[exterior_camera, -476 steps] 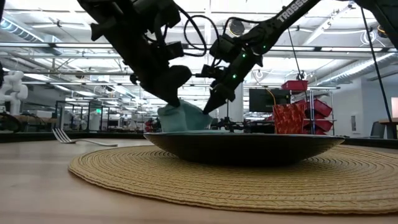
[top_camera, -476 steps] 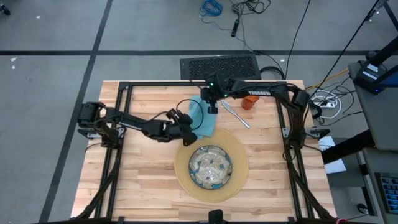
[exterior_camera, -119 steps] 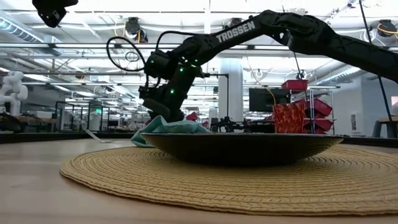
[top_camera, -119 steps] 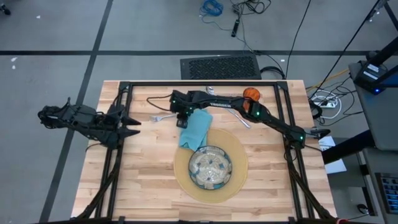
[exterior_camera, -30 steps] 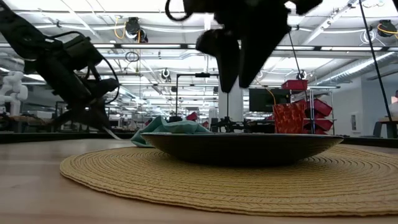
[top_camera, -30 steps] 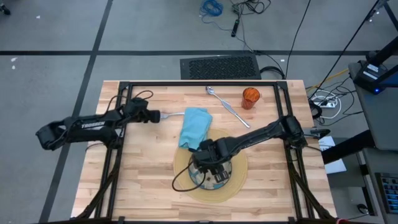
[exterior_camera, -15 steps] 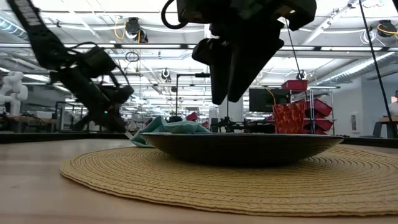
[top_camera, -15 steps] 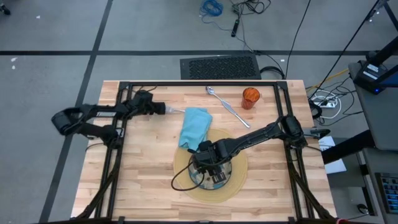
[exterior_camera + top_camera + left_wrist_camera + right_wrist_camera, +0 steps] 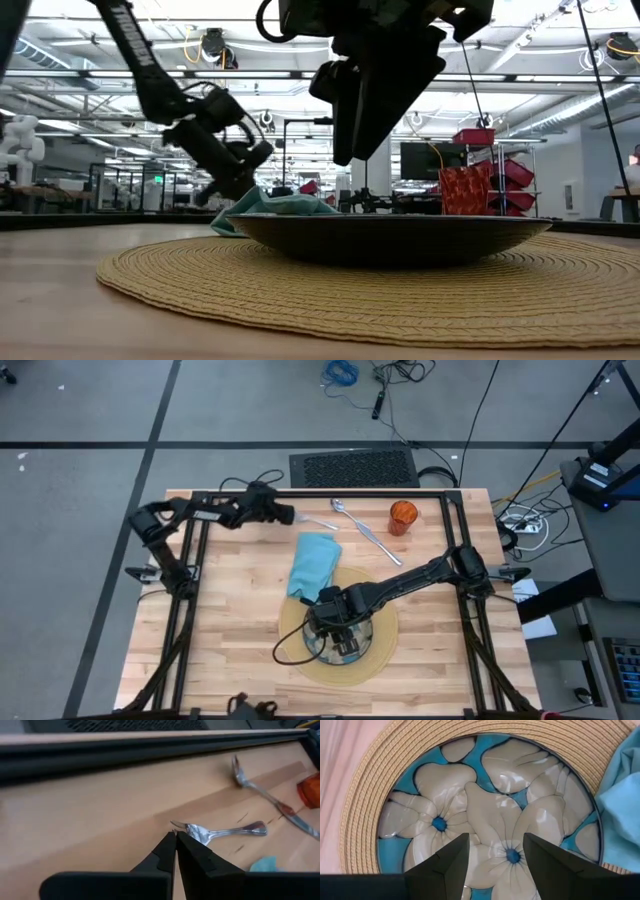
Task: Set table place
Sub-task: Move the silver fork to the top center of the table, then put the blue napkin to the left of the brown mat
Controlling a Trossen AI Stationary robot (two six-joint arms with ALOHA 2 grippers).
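Note:
A silver fork [image 9: 320, 522] lies near the table's far edge, and my left gripper [image 9: 293, 516] is shut at its tine end. A patterned glass plate [image 9: 485, 795] sits on the round tan mat [image 9: 382, 602]. My right gripper [image 9: 495, 865] hangs open above the plate, fingers pointing down, touching nothing. The teal napkin [image 9: 314, 565] lies behind the plate, slightly to the left, its near end on the mat's rim. A spoon [image 9: 341, 508], a knife [image 9: 383, 547] and the small orange cup [image 9: 402, 517] rest at the far side. My left gripper [image 9: 175, 836] pinches the fork's tine end [image 9: 186, 826] at its fingertips. The fingers come from the table's left, slanting down, roughly along the fork. The fork's handle [image 9: 245, 828] points toward the table's right edge and lies on the wood.
The black frame rail [image 9: 150, 750] runs along the far edge just behind the fork. Bare planks [image 9: 230, 630] lie left of the mat and along the near edge. Both arms' bases stand at the table's sides.
My left gripper has swept toward the table's far edge and to the right, and the fork has slid along the wood with it, from left of the napkin to behind it. The fork's handle has swung a little toward the spoon.

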